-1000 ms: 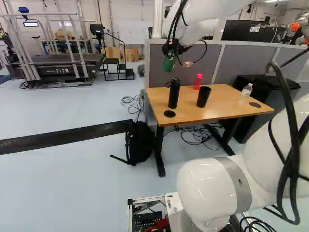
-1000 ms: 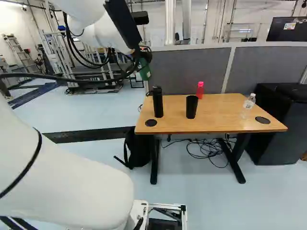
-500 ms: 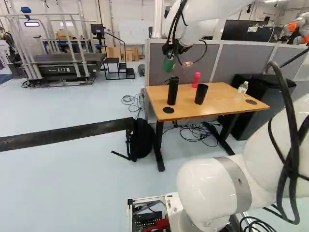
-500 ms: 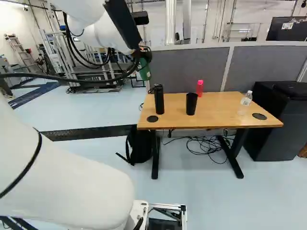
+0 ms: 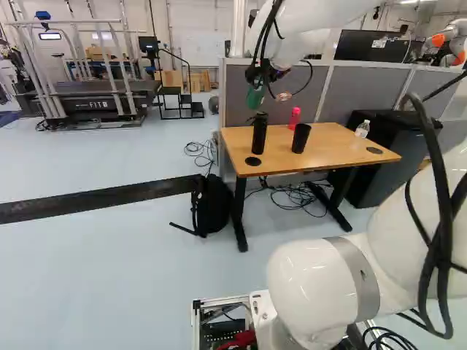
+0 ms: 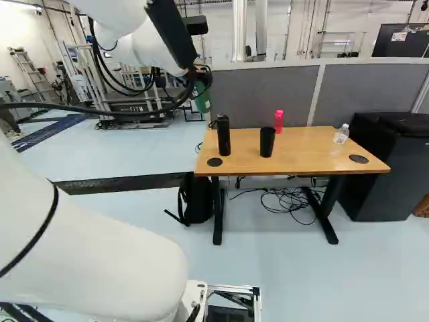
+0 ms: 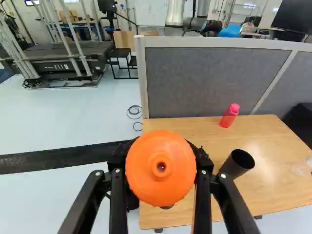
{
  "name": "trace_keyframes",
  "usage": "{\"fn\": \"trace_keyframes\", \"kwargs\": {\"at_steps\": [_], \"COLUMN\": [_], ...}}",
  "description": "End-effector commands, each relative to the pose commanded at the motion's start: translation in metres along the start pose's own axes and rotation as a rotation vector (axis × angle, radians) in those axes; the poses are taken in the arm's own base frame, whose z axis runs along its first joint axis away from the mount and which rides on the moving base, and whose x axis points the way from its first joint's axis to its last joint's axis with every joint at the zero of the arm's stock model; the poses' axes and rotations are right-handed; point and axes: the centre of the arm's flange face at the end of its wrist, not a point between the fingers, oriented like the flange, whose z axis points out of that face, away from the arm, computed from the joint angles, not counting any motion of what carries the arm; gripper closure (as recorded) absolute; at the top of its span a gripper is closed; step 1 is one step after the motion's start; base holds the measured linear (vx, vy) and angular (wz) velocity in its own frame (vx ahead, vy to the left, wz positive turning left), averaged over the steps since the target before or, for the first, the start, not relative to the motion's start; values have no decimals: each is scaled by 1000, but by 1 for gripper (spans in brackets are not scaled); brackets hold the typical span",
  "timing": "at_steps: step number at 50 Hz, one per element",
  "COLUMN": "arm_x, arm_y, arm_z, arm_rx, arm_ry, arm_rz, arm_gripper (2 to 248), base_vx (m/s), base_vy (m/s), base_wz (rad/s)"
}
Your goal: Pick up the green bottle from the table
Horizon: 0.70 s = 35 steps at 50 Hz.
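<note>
Bottle (image 6: pixel 202 102) sits between your jaws, which are clamped on it from both sides, its green body below them, its round orange cap (image 7: pixel 161 168) toward the wrist.

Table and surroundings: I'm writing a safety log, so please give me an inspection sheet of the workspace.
Surface: wood-topped table, standing upright.
Job's things: green bottle, orange-capped, held off the table.
Clutter: black bottle, black cup, red bottle and clear bottle, all upright on the tabletop.
Gripper: shut on the green bottle.
Cables: tangled floor cables under the table; others loop along the arm.
Surroundings: backpack by a table leg; grey partition behind.
</note>
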Motion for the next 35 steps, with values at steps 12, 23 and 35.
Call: {"fn": "trace_keyframes", "kwargs": {"at_steps": [12,23,35], "arm_x": [0,-1,-1], "arm_y": [0,0,0], "arm_z": [0,-2,-3], "arm_rx": [0,0,0], "arm_ry": [0,1,1], "arm_rz": [0,0,0], "arm_gripper": [227,227,227], "base_vx": [-108,-82,-3], "base_vy": [16,17,1], "base_wz": [12,-3,2]}}
